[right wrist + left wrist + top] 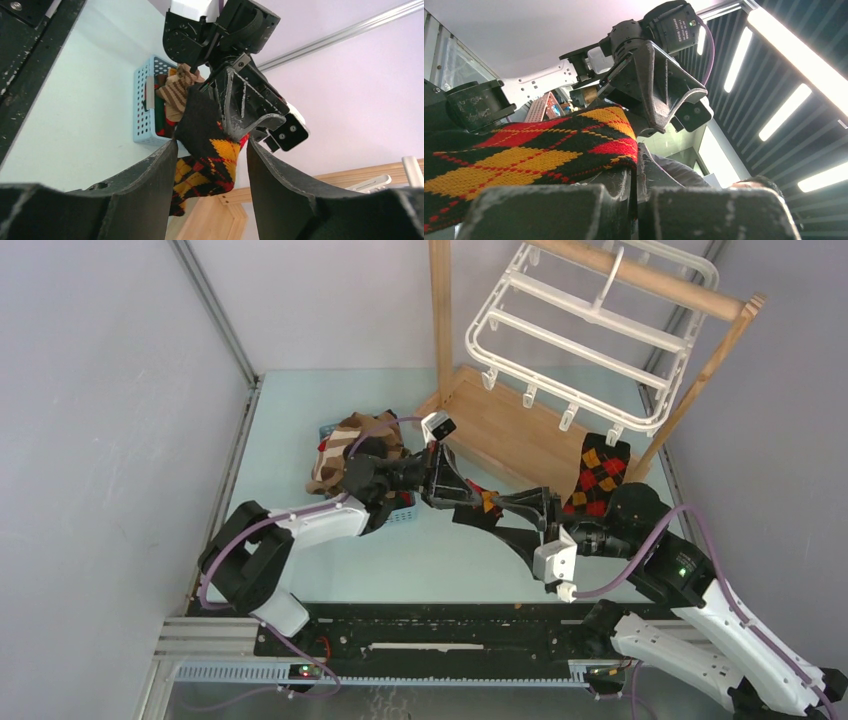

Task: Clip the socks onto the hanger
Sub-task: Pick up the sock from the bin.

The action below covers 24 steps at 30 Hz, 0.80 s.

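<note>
Pinching: left claw pressed together on the argyle sock
Right claw: spread, either side of that sock
Writing: print on camera, too small to read

Overhead; close upward wrist views sharing sock

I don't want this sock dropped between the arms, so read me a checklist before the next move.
1. Left gripper shut on the argyle sock: ok.
2. Right gripper open, one finger each side of the sock's hanging end: ok.
3. Right gripper pinching the sock: not ok, not yet.
4. Bare clips on the hanger: ok, several.
5. Sock free of the basket: ok.
</note>
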{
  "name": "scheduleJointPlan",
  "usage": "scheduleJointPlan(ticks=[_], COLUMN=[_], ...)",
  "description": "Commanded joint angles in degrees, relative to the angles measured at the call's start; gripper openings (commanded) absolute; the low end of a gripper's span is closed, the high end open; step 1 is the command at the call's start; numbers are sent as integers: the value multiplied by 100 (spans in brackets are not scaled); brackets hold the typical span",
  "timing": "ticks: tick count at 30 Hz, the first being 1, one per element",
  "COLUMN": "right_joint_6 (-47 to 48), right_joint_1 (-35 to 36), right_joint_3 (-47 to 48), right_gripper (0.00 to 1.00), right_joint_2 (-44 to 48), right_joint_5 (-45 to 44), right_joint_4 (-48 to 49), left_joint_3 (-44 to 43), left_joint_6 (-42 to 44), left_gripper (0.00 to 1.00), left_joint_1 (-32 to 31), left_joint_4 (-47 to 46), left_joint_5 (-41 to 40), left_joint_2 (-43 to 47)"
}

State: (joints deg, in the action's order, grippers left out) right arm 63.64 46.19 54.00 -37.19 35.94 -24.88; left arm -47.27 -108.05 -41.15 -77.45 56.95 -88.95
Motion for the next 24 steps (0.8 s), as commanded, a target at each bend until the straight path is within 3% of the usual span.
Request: scheduleJointPlan(ticks=[1, 9, 16, 19, 24], right_joint_6=[242, 537, 436, 147, -1270], right_joint_1=[133, 186, 197, 193, -254], right_joint_3=[-38, -38, -38, -38, 169], right_gripper=[60, 43, 11, 0, 0], right_joint_2=[3, -23, -30, 3, 48], right_joint_5=[-282, -329, -287, -282, 0], right_joint_4=[287, 15, 105, 152, 249], left_joint_3=[-387, -433, -430, -456, -344], left_joint_6=[-33, -33, 20, 157, 808], left_gripper=[0, 0, 5, 16, 44], left_joint_1=[-76, -128, -133, -117, 55], left_joint_4=[-228, -233, -204, -176, 309], left_joint_5=[-48, -46, -158, -254, -377], left_joint_2=[-48, -44, -11, 64, 493])
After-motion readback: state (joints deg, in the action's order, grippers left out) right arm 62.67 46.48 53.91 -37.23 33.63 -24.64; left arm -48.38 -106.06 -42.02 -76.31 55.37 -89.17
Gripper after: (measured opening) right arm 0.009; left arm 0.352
